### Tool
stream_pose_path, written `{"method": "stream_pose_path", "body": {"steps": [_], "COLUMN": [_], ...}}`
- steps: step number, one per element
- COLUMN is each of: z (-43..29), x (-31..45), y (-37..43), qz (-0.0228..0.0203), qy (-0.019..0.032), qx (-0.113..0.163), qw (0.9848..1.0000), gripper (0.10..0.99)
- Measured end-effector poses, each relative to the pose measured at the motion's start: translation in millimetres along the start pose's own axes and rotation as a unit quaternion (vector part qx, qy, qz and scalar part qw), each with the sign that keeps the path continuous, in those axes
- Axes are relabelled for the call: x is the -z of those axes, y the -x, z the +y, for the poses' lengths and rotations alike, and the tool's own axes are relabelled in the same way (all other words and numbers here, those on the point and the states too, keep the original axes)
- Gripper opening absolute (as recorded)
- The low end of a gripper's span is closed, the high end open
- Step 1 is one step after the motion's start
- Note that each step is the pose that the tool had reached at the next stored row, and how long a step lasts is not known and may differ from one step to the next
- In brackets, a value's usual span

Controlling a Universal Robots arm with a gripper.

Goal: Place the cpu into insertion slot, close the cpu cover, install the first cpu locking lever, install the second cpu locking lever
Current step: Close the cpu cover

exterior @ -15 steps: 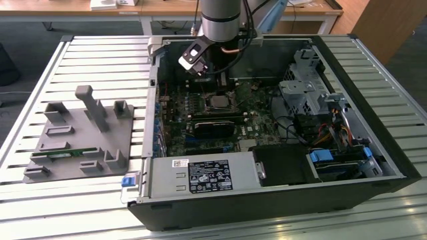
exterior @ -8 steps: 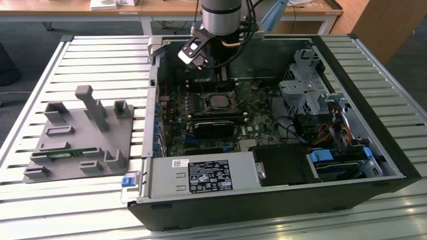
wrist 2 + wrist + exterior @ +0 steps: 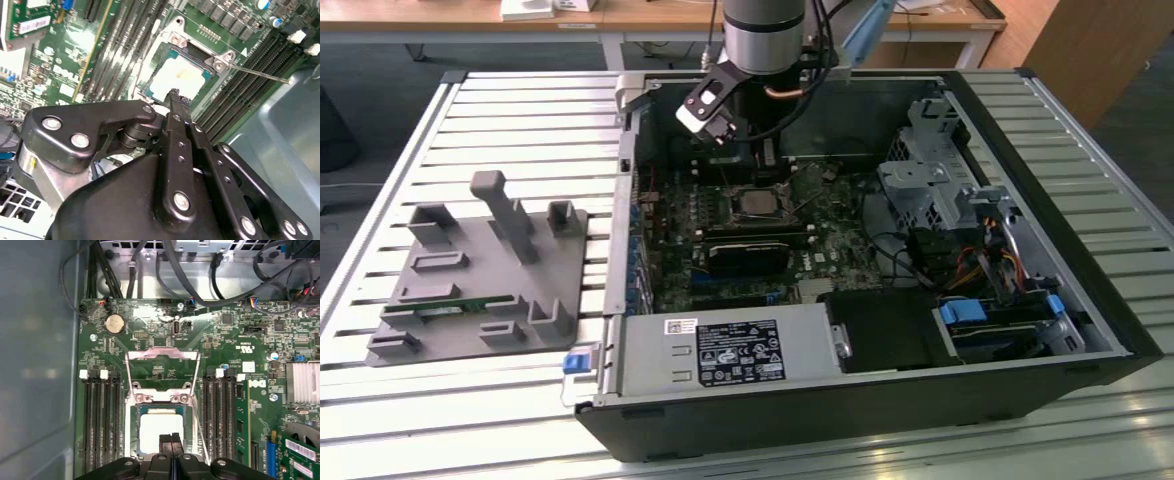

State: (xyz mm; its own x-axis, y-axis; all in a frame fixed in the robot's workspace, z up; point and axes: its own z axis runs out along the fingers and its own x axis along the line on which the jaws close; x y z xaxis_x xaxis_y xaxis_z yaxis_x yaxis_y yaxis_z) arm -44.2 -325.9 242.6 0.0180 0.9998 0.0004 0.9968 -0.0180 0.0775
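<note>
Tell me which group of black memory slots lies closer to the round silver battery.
The group beside the grey case wall: the battery sits just beyond its white clips. The other group is farther off.

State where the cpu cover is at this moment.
In the first wrist view the cpu cover stands open beside the cpu, between the two banks of memory slots.

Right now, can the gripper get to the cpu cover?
Probably yes. In the first wrist view the cpu cover is flipped open just past the cpu, nothing lies across it, and the gripper hangs shut over the cpu, right beside it.
</note>
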Motion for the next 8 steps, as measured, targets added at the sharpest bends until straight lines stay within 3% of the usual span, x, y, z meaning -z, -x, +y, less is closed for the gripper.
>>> {"method": "stream_pose_path", "body": {"steps": [3,8], "z": [0.2,1.1], "x": [1.9,13.0], "y": [1.7,1.8], "qz": [0.0006,0.0006], "qy": [-0.0011,-0.0023], "qx": [0.0,0.0], "qw": [1.0,1.0], "gripper": [0.106,0.106]}}
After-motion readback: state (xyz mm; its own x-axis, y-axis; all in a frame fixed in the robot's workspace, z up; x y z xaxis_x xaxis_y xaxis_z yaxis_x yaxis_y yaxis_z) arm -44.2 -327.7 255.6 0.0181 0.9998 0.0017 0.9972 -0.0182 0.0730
